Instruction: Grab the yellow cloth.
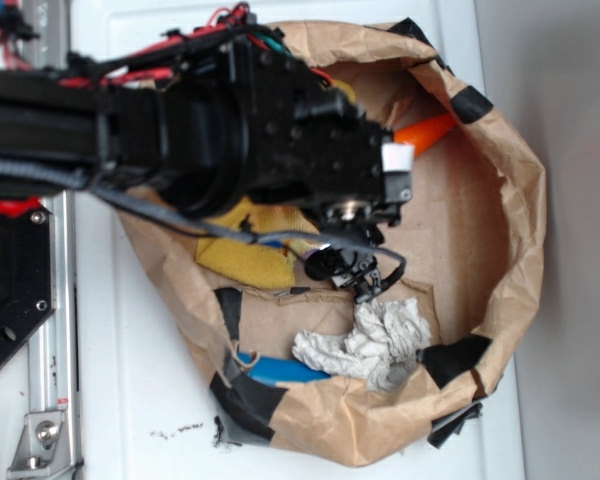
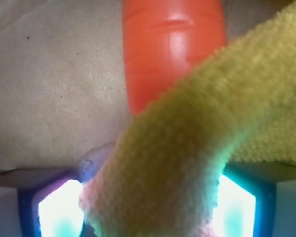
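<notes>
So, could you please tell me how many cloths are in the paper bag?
2. The yellow cloth lies mostly under the arm, a fold between the gripper fingers; the off-white rag sits crumpled near the lower rim. The arm may hide others.

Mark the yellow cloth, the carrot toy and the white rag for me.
yellow cloth point(image 2: 187, 148): wrist view, raised fold between the fingers.
carrot toy point(image 2: 170, 49): wrist view, orange body.
white rag point(image 1: 365, 345): exterior view, crumpled middle.
</notes>
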